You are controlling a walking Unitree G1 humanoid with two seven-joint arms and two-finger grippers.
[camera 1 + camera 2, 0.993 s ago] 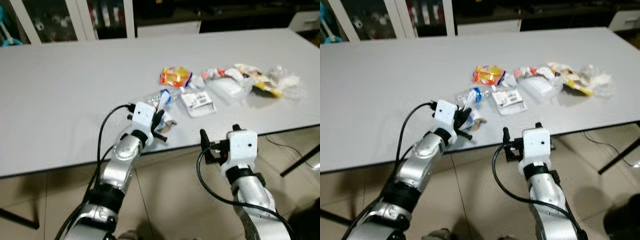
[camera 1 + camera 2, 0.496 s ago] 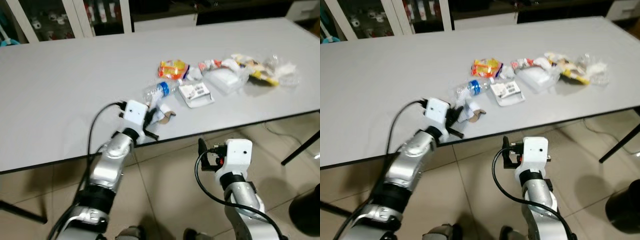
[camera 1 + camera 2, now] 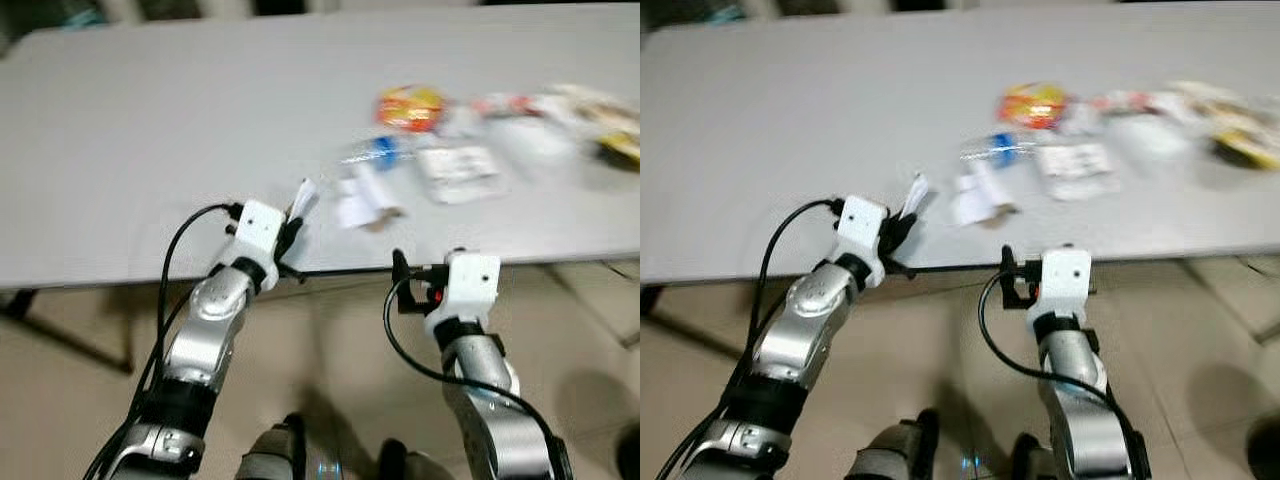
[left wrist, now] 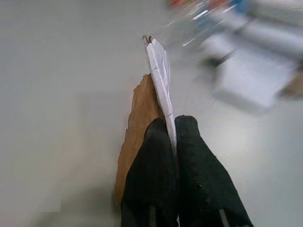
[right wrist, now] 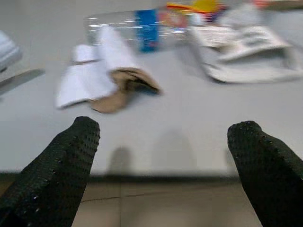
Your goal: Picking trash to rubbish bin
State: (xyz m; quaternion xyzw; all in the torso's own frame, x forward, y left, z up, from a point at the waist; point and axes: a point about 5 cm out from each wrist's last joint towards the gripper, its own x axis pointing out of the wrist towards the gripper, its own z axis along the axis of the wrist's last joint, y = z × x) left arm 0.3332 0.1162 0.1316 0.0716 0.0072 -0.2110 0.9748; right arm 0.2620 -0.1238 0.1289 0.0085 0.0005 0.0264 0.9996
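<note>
My left tool [image 3: 291,243] is at the near edge of the grey counter [image 3: 150,130]. Its two black fingers [image 4: 156,165] are pressed together on a thin scrap of white paper [image 4: 161,75] with a brown back. The scrap sticks up past my fingertips, above the counter top.

My right tool [image 3: 398,275] hangs at the counter edge, about level with the top. Its two fingers [image 5: 61,165] are wide apart and hold nothing.

More trash lies on the counter, past my right tool. Closest is a crumpled piece of white and brown paper [image 5: 102,78]. Just behind it lies a clear plastic bottle [image 5: 137,23] with a blue label, on its side. Beside that is a flat white packet [image 3: 458,168]. Farther back sits an orange and yellow wrapper [image 3: 408,106]. Still more wrappers [image 3: 560,110] lie toward the right end of the counter, too blurry to tell apart.

Below the counter is a tan tiled floor [image 3: 60,400].
</note>
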